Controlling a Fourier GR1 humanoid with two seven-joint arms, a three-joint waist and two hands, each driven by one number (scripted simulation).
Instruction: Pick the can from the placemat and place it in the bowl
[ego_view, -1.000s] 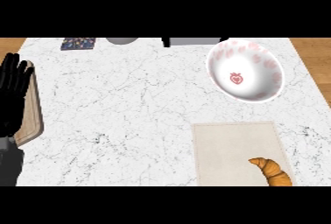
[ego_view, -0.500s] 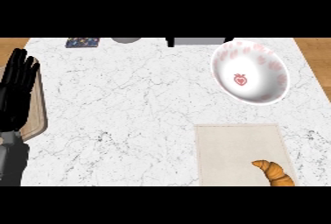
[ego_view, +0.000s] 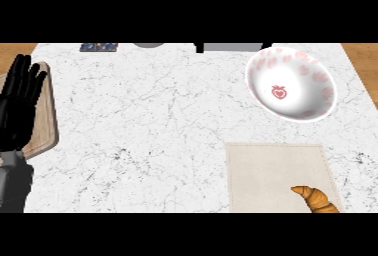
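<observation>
Can: none visible, a croissant (ego_view: 316, 198) lies on the placemat (ego_view: 275, 172) far right of the left hand (ego_view: 20, 102), resting spread; bowl (ego_view: 290, 83) beyond; confirm target before reaching

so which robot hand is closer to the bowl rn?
Left, by default: only the left robot hand shows, open at the view's left edge, fingers up, far across the counter from the bowl at upper right. The right robot hand is out of view.
</observation>
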